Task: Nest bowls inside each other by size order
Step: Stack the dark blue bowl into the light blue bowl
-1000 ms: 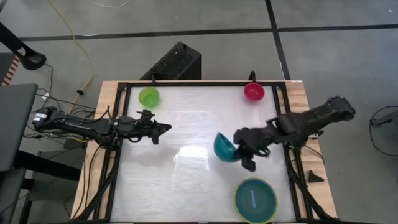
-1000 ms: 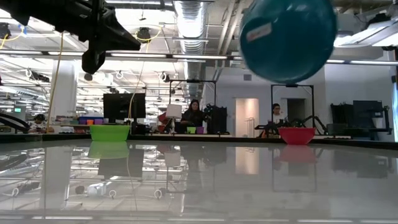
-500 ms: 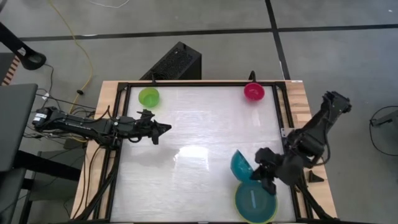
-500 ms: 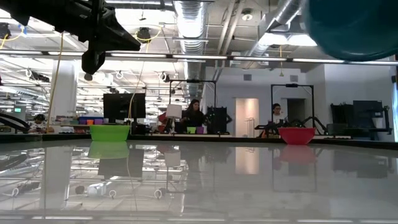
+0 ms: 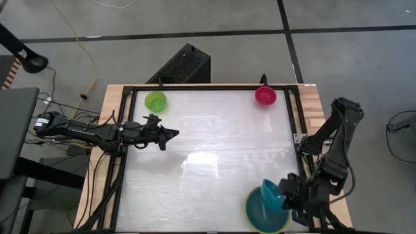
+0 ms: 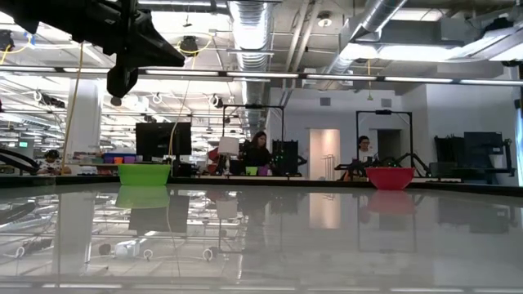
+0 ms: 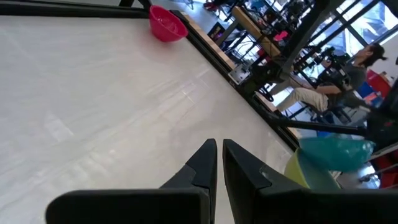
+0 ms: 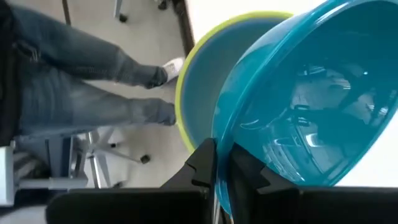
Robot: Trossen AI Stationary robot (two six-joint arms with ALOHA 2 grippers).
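My right gripper (image 5: 286, 199) is shut on the medium teal bowl (image 5: 270, 193) at the table's near right. The bowl stands tilted over the light blue bowl (image 5: 260, 213), which sits inside the olive-green bowl (image 8: 185, 87). The small lime green bowl (image 5: 156, 101) rests on its base at the far left. The magenta-pink bowl (image 5: 265, 96) rests on its base at the far right. My left gripper (image 5: 171, 134) is shut and empty above the table's left middle. My right gripper pinches the teal bowl's rim (image 8: 219, 144), one finger inside the bowl and one outside. The bowl is tipped steeply on edge, its opening facing the gripper. Its lower side hangs over the light blue bowl; whether it touches that bowl I cannot tell.
The black frame rail (image 5: 296, 123) runs round the table. A black box (image 5: 184, 65) stands on the floor beyond the far edge. A person's legs (image 8: 93, 81) show beside the table's near right. The wide white table middle (image 5: 208, 156) holds nothing.
My right gripper has carried the teal bowl from above the table's middle toward the near right corner, to above the stacked light blue and olive-green bowls. The bowl has stayed tipped and has passed out of the low view.
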